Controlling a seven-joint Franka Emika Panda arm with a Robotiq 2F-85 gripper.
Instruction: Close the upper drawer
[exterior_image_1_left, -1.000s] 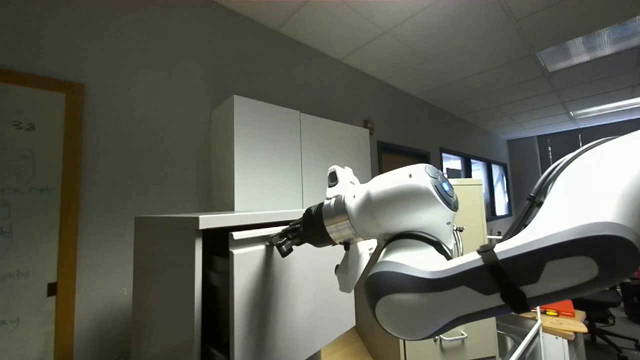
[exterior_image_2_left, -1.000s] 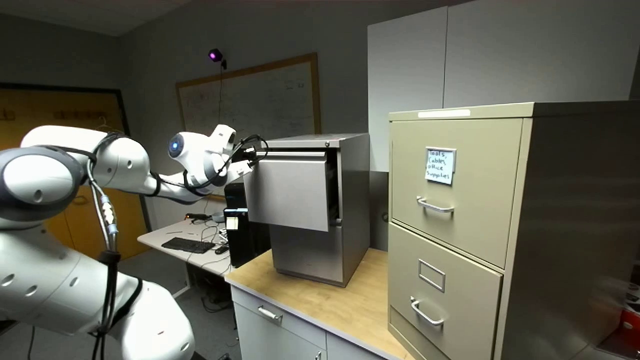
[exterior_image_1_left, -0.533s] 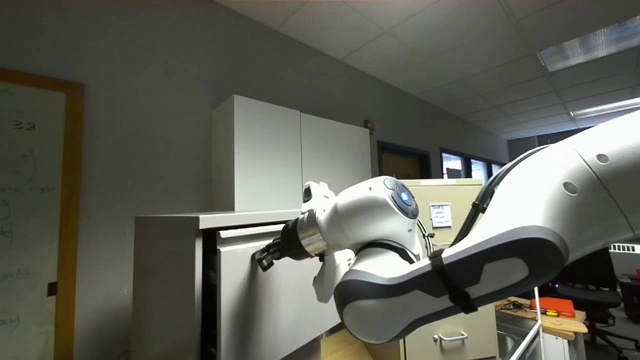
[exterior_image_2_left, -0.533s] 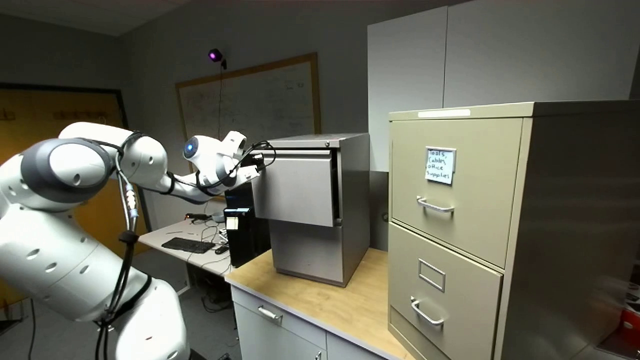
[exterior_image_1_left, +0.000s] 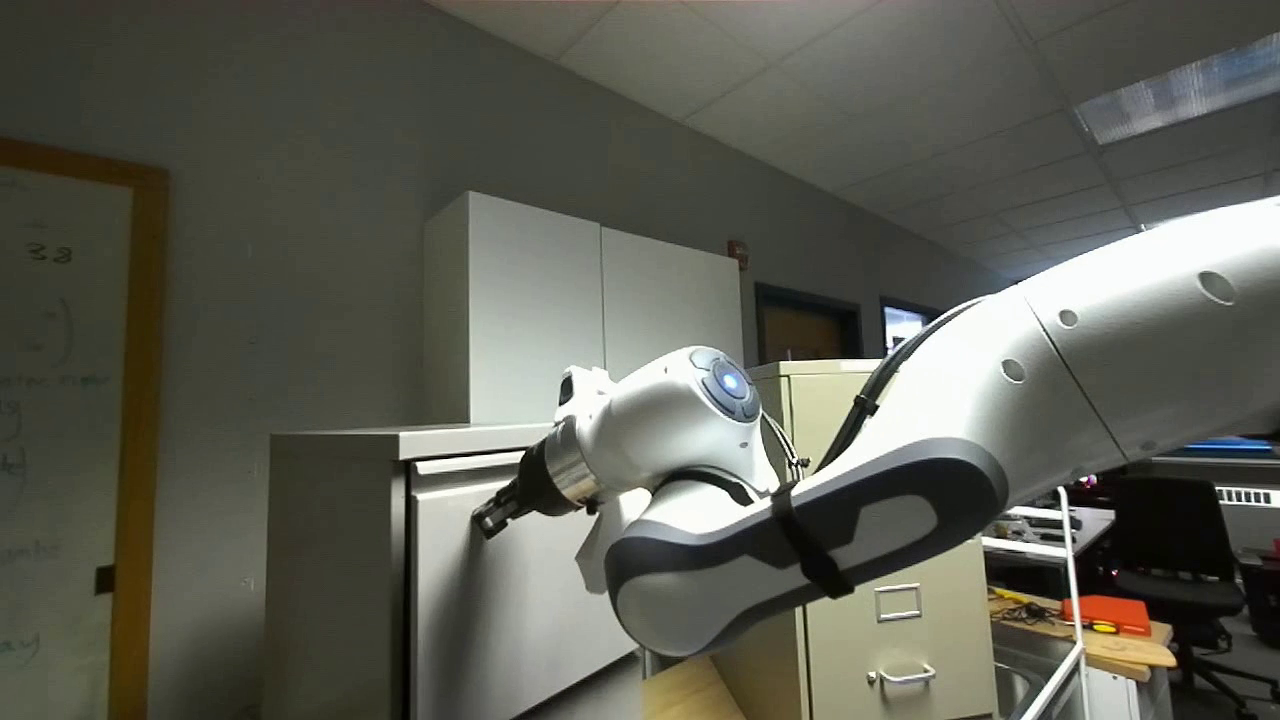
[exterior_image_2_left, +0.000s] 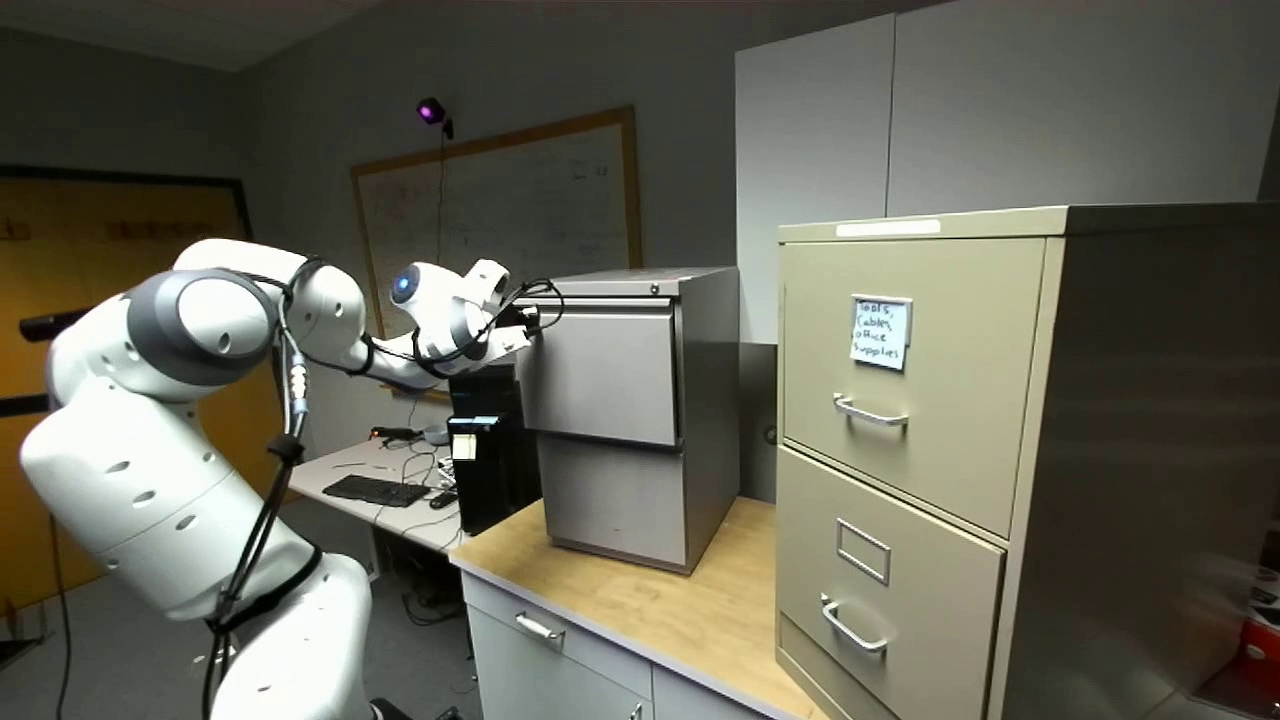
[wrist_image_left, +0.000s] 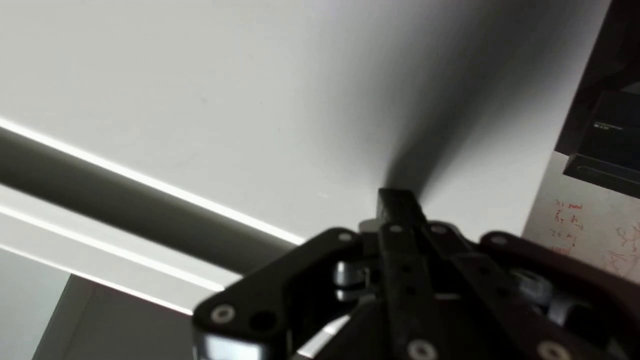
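Upper drawer: top of the grey cabinet, mostly in. Front stands slightly proud; thin dark gap down its side in both exterior views, bottom edge juts out past the lower drawer. Gripper at upper left part of the upper drawer's front, a bit below the top lip, tilted downward. Fingers narrow, tips together; in the wrist view a shadow meets the tips, so they look to be touching the plain face. Can't tell how hard they press. Robot arm comes in from the right in an exterior view, elbow bent, strap round the forearm. Cables loop round the wrist, partly hiding the gripper in an exterior view.

Grey cabinet sits on a wooden counter. Beige filing cabinet to its right, handwritten label on the top front, metal handles. White cupboard far, behind both cabinets. Whiteboard on the wall, left. Desk far left with keyboard and mouse; black box between desk and grey cabinet. Far right in an exterior view: red case, black chair.
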